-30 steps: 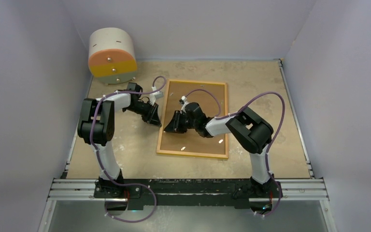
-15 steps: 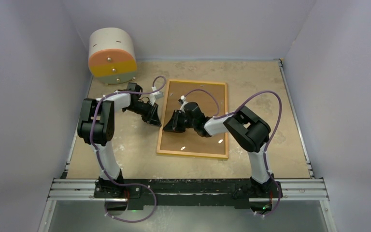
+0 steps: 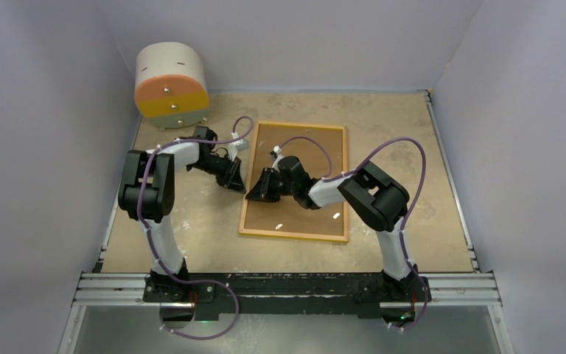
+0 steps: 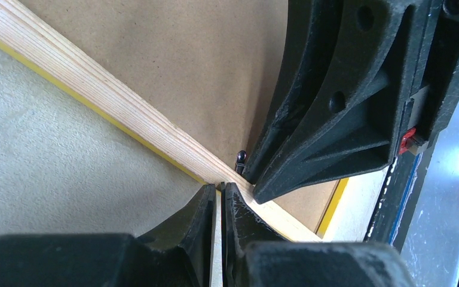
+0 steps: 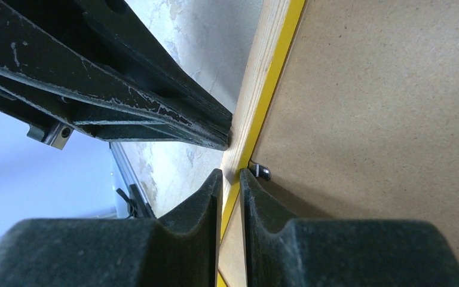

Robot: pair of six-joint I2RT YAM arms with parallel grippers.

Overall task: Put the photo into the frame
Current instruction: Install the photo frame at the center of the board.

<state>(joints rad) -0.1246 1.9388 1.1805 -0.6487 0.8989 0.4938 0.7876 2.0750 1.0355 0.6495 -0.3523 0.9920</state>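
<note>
The frame [image 3: 295, 235] lies face down on the table [image 3: 191, 221] with the brown backing board [image 3: 317, 151] seated inside it; the photo is not in sight. Both arms reach low with bent elbows and meet at its left rim, probably to steady it. The left gripper [image 3: 237, 184] and right gripper [image 3: 254, 193] are both at that rim, beside a small metal tab [image 5: 262, 172].

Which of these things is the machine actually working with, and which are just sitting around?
In the job: the frame, lying face down; the brown backing board in it; the left pincer and right pincer, both at its left rim. I see no photo.
Just lying about: the round drawer chest at the back left.
</note>
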